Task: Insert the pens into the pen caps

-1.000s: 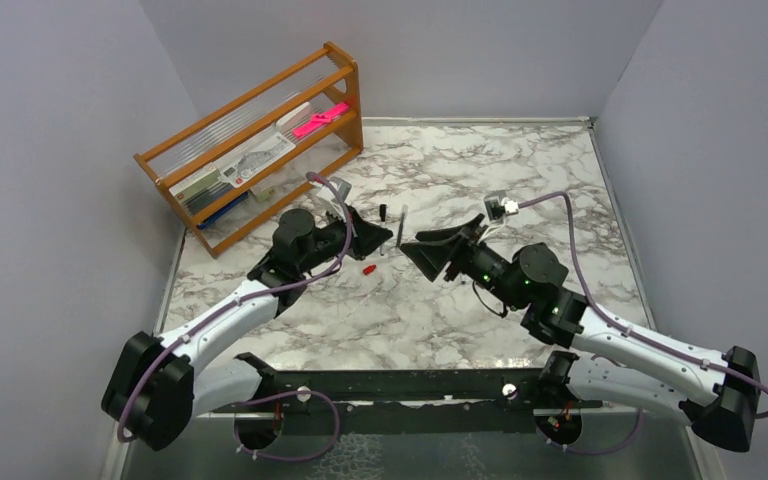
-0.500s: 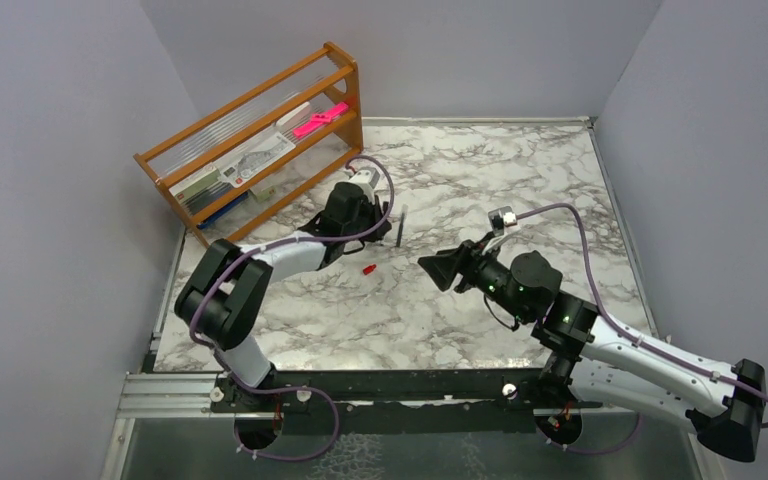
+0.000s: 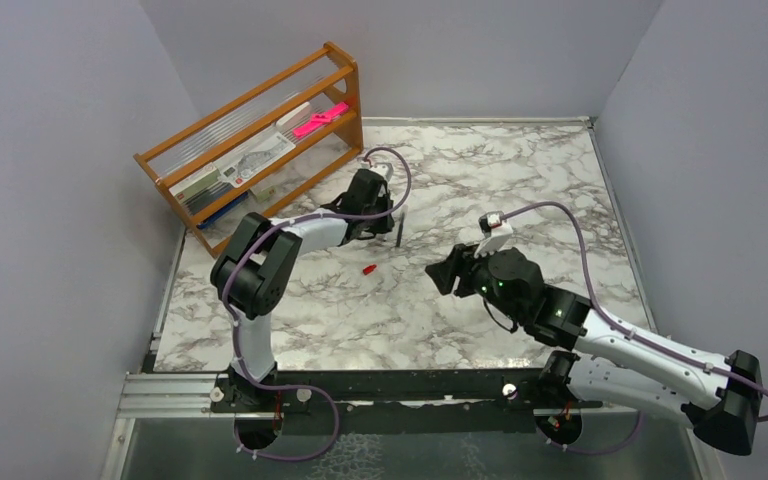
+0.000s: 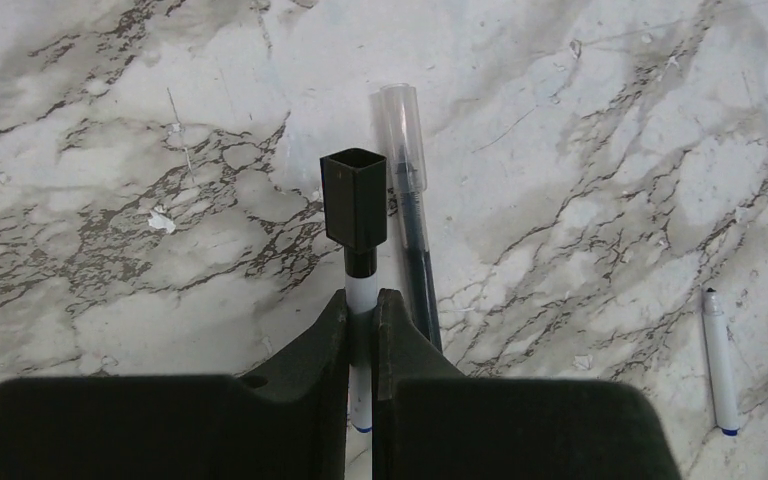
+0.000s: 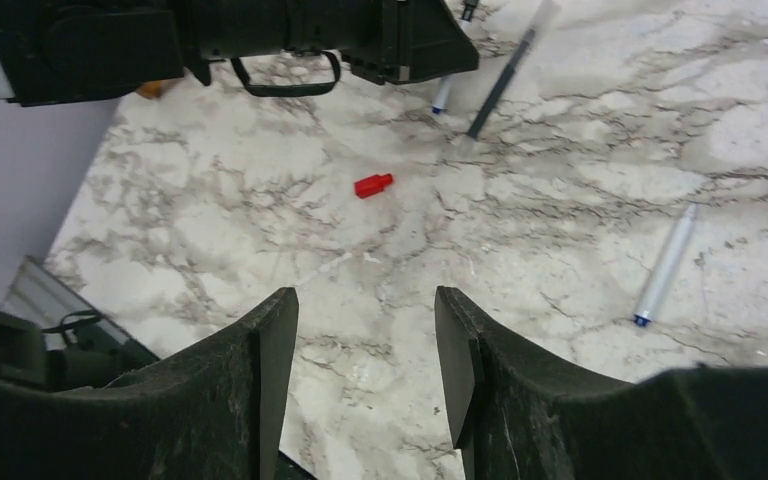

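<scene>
The white pen (image 4: pixel 361 290) is pinched between the closed jaws of the left gripper (image 4: pixel 362 305), its barrel running along the slit between the two fingers. The black cap (image 4: pixel 354 198), a short square tube, sits on the end of the pen that sticks out past the fingertips. The pen's blue-tipped other end shows back between the fingers. Whether the pen rests on the surface or is held just off it cannot be told. Just to the right of it, lying almost parallel on the table, is the dark pen (image 4: pixel 418 260) with the clear cap (image 4: pixel 401 120) on its end. In the left wrist view a second white pen (image 4: pixel 719 360) with a blue tip lies well apart from these two, uncapped. The red cap (image 5: pixel 372 185) lies alone on its side, nearer than the left gripper and between the two arms. The right gripper (image 5: pixel 365 300) hangs to the right of the red cap and points towards it, its jaws spread wide and holding nothing. The table (image 3: pixel 520 170) is white marble with grey veins. A wooden rack (image 3: pixel 250 150) stands at its far left corner with a pink object (image 3: pixel 320 120) on its shelf, and plain grey walls (image 3: pixel 460 50) close in the space on three sides.
</scene>
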You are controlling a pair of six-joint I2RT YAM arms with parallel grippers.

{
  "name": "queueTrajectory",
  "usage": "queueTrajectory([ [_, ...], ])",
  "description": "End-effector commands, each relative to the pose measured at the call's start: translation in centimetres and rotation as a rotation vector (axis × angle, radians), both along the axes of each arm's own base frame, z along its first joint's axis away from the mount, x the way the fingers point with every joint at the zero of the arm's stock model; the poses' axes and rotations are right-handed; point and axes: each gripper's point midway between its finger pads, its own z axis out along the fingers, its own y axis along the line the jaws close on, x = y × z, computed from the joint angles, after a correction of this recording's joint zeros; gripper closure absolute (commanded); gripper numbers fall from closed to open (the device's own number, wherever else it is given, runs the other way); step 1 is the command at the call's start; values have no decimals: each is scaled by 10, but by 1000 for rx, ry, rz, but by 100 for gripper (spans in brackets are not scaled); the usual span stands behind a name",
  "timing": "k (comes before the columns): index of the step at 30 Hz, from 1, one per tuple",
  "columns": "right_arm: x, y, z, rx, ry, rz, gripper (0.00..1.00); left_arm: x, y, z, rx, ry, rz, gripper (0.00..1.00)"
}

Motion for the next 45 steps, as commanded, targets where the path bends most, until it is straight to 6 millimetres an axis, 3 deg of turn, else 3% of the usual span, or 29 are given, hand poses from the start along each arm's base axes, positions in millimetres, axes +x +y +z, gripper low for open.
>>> queueTrajectory([
  [1,13,-24,-21,-177,70,-149,48,0,-3,-14,26,43,13,91],
  [4,23,-44,-40,-311,123,-277,47,1,-4,-19,26,52,23,86],
  [9,40,-59,-73,-472,202,-352,43,3,-10,-20,3,62,17,74],
  [16,82,-71,-114,-508,304,-324,42,-2,-16,-7,-47,56,1,72],
  [18,94,-69,-119,-516,305,-305,46,-4,-16,1,-66,46,-2,72],
  [22,108,-59,-135,-571,331,-265,67,-10,-15,24,-109,11,2,72],
  [27,110,-55,-159,-606,377,-252,69,-23,-9,43,-126,-6,-8,73],
  [34,104,-58,-166,-592,397,-261,56,-39,1,70,-157,-50,-10,73],
  [40,105,-60,-158,-576,375,-278,54,-44,3,72,-167,-54,-13,73],
  [45,100,-67,-179,-619,429,-306,51,-48,1,70,-186,-46,-23,73],
])
